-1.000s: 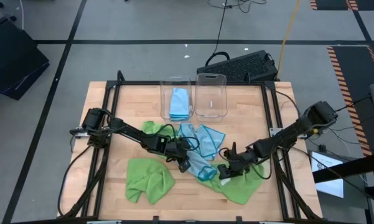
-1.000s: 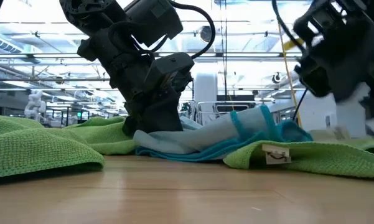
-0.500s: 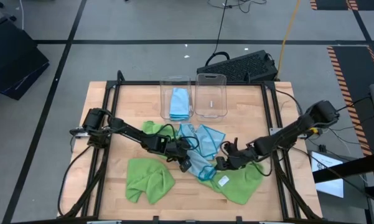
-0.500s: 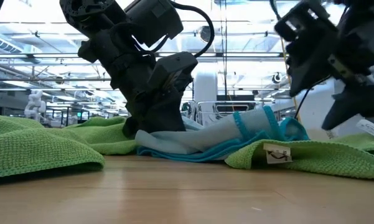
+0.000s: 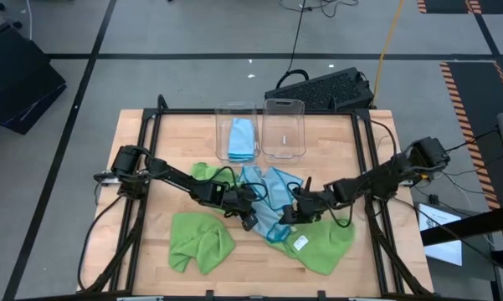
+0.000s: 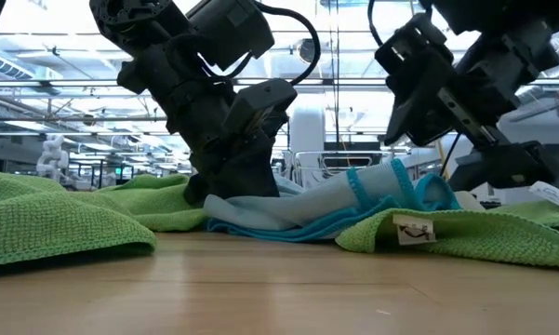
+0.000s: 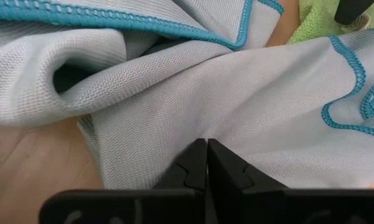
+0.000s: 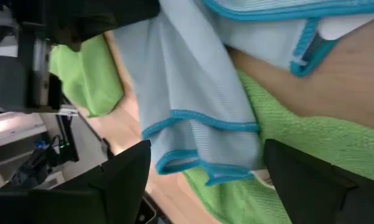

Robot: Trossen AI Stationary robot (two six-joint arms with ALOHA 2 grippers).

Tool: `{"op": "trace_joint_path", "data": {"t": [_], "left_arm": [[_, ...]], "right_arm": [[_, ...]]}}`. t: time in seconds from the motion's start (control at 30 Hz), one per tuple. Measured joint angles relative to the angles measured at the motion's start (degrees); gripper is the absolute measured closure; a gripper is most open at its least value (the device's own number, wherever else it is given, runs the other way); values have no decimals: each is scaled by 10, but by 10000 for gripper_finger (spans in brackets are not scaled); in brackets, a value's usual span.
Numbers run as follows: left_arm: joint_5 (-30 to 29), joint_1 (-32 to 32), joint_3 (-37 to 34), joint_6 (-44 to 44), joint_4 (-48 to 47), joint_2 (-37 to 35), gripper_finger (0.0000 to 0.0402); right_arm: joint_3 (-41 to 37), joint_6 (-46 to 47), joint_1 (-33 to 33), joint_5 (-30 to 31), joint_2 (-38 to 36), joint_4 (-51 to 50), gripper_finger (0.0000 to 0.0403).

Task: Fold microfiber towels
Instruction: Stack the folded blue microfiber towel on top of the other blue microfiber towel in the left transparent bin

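- Wooden tabletop (image 5: 176, 134) carries everything.
- Nearest me, my left claw (image 7: 206, 163) is pinched onto the blue towel (image 5: 268, 219), mid-table on a green towel (image 5: 322, 247).
- Right claw (image 5: 295, 211) hangs spread beside it, empty.
- Soft, light, floppy, I judge; take the stitched edge.
- Farther off: two clear bins (image 5: 283, 127).

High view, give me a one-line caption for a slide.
Left gripper shut on a light blue towel mid-table; right gripper, jaws open, beside it above a green towel.
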Motion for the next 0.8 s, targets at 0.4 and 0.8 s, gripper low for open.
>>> {"op": "trace_joint_path", "data": {"t": [0.4, 0.8], "left_arm": [[-14, 0, 0, -12, 6, 0, 384], [18, 3, 1, -14, 41, -2, 398]], "right_arm": [[0, 10, -17, -51, 60, 84, 100], [0, 1, -48, -65, 76, 150, 101]]}}
